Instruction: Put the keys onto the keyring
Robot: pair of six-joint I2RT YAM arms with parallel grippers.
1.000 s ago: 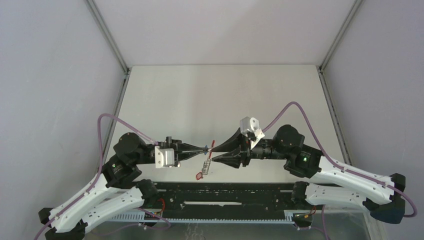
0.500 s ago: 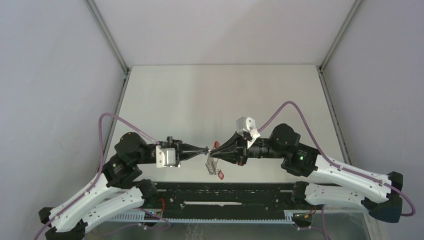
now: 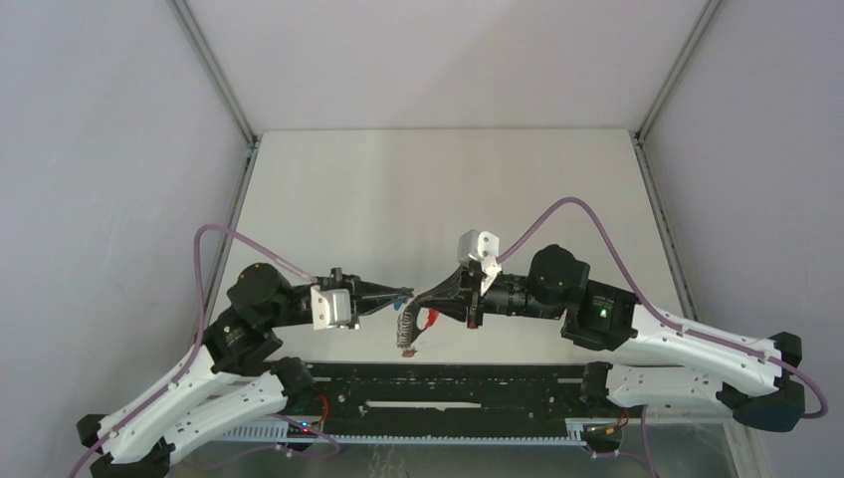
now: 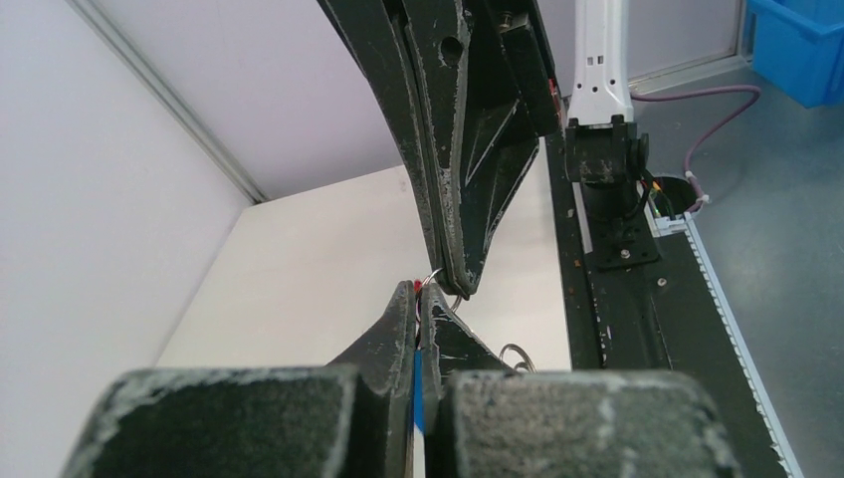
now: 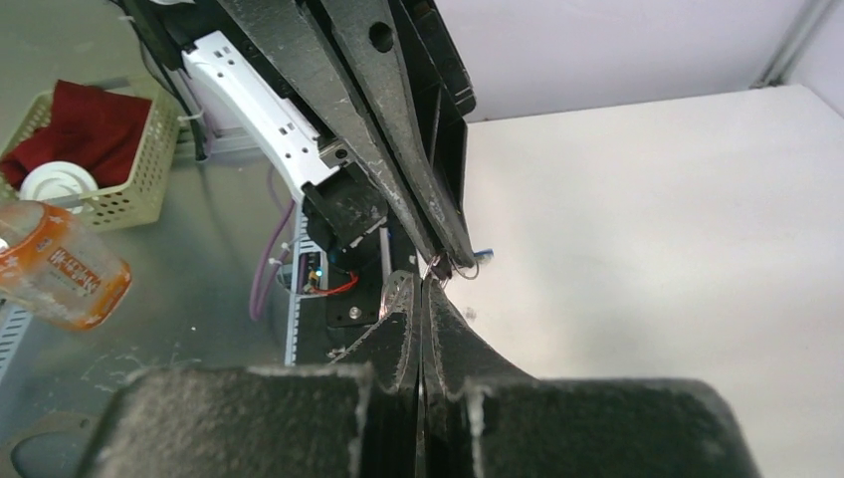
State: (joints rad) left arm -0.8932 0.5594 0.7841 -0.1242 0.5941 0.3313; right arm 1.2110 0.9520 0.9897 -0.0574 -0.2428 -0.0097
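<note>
Left gripper (image 3: 402, 296) is closed, and a blue sliver, judged to be the tag of the blue-tagged key (image 4: 418, 394), is clamped between its fingers. Right gripper (image 3: 419, 299) is closed as well and is met tip to tip with the left one above the near part of the table (image 3: 398, 189). A thin wire ring (image 5: 438, 265) is seen right at its tips, but whether it is pinched cannot be told. The keyring (image 3: 405, 333) is hung just below that meeting point. A red piece (image 3: 430, 319) is seen beside its cluster, either the band or the red key tag. This raised, nose-to-nose hold is judged to be chosen so that ring and key can be worked against each other.

Off the table, a woven basket (image 5: 119, 204) is seen holding a red cloth (image 5: 88, 115) and a white round item (image 5: 55, 184). An orange-labelled clear jar (image 5: 55, 269) is laid beside it. A blue bin (image 4: 806, 45) is shown with its contents hidden.
</note>
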